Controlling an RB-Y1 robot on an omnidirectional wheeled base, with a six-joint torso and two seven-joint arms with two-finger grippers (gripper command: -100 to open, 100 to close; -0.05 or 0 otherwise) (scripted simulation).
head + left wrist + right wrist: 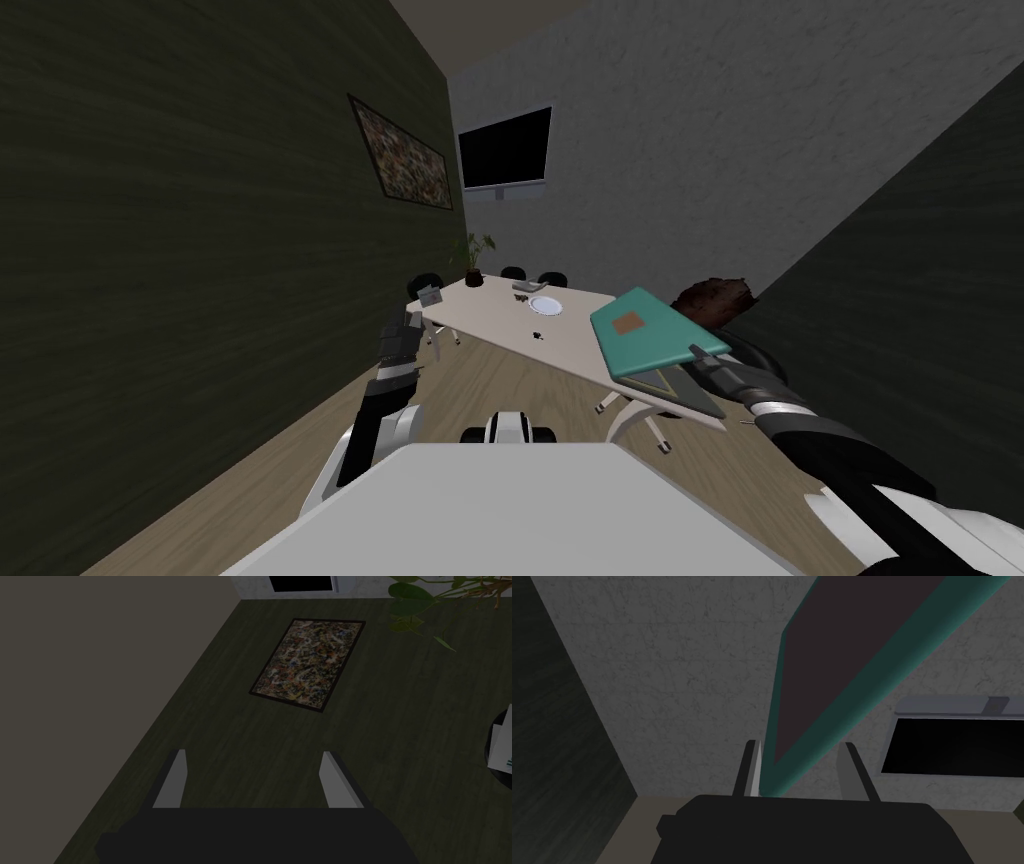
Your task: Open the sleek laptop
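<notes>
The laptop stands on the near right end of a long pale table (500, 318). Its teal lid (650, 330) is raised partway off the dark grey base (682, 393). My right gripper (700, 358) is at the lid's near corner. In the right wrist view, that corner of the lid (832, 651), teal-edged with a dark inner face, sits between the fingers of the right gripper (802, 771), tight against one finger (754, 771). My left gripper (405, 325) is held up by the table's left end, away from the laptop. In the left wrist view the left gripper (252, 776) is open and holds nothing.
The table also carries a white plate (546, 305), small dark bits, a potted plant (474, 262) and a small stand (431, 295). Dark chairs (513, 272) line its far side. A brown shaggy object (715, 297) lies behind the laptop. Dark walls run along both sides.
</notes>
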